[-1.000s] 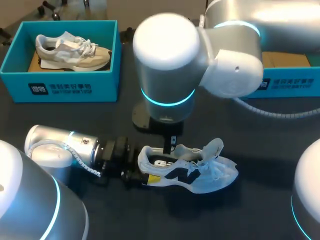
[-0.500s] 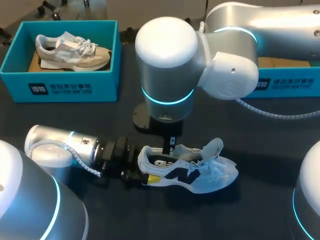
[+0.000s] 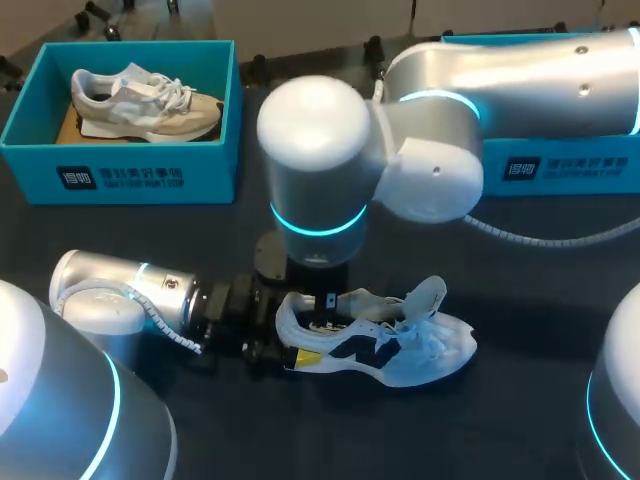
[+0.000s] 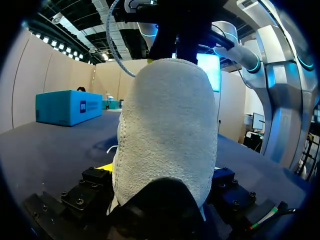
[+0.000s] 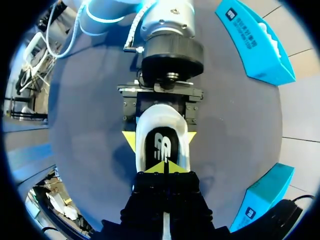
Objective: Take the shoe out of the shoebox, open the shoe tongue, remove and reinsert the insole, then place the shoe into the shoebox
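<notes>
A white sneaker [image 3: 395, 350] with dark side markings lies on the dark table, toe pointing right and tongue pulled up. My left gripper [image 3: 272, 345] comes in low from the left and is shut on the heel. In the left wrist view the heel [image 4: 165, 130] fills the space between its fingers. My right gripper [image 3: 325, 310] points straight down into the shoe's opening, shut. In the right wrist view its yellow tips [image 5: 164, 167] meet over the dark insole [image 5: 165, 142]. The left gripper's yellow fingertips [image 5: 129, 140] flank the heel.
A teal shoebox [image 3: 120, 175] at the back left holds a beige shoe [image 3: 145, 100]. A second teal shoebox [image 3: 570, 165] stands at the back right, partly behind my right arm [image 3: 400, 150]. My right arm's elbow hangs over the table's middle.
My right arm has swung lower and slightly left, bringing its shut gripper down into the shoe's opening. The left gripper and the shoe have stayed put.
</notes>
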Controlling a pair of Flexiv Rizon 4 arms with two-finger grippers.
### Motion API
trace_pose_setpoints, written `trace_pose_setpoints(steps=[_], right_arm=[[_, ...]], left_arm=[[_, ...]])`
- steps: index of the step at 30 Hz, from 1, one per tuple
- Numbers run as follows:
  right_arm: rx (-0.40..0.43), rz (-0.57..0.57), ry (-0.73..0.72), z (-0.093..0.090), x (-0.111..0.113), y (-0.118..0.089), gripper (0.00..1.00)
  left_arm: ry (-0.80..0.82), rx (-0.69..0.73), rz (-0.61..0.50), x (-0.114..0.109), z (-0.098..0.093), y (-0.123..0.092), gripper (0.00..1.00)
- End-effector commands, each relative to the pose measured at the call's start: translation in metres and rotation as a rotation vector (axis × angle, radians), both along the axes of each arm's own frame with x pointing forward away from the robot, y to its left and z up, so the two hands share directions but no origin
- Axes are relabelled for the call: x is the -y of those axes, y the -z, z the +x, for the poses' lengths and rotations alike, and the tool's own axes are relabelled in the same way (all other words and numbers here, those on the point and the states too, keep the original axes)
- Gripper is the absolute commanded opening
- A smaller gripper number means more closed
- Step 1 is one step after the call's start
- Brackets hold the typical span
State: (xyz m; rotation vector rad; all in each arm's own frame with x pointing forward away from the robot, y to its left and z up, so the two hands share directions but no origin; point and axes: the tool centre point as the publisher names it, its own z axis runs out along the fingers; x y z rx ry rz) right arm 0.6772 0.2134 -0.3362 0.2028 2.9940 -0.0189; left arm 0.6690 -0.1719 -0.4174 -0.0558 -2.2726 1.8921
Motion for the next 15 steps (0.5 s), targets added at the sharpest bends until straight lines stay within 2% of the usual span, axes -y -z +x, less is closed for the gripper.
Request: trace_pose_setpoints(steps=[1,10,15], right_arm=[[0.0,0.013,0.004,-0.003,0.0,0.019,0.0],[-0.007,-0.013,0.025,-0.009,0.006,0.012,0.0],[-0.006,-0.023,0.036,-0.008,0.015,0.017,0.0]], left_arm=[[-0.001,-0.001,0.002,0.0,0.002,0.005,0.0],[-0.001,-0.001,0.002,0.0,0.002,0.005,0.0],[-0.001,-0.001,0.002,0.0,0.002,0.005,0.0]])
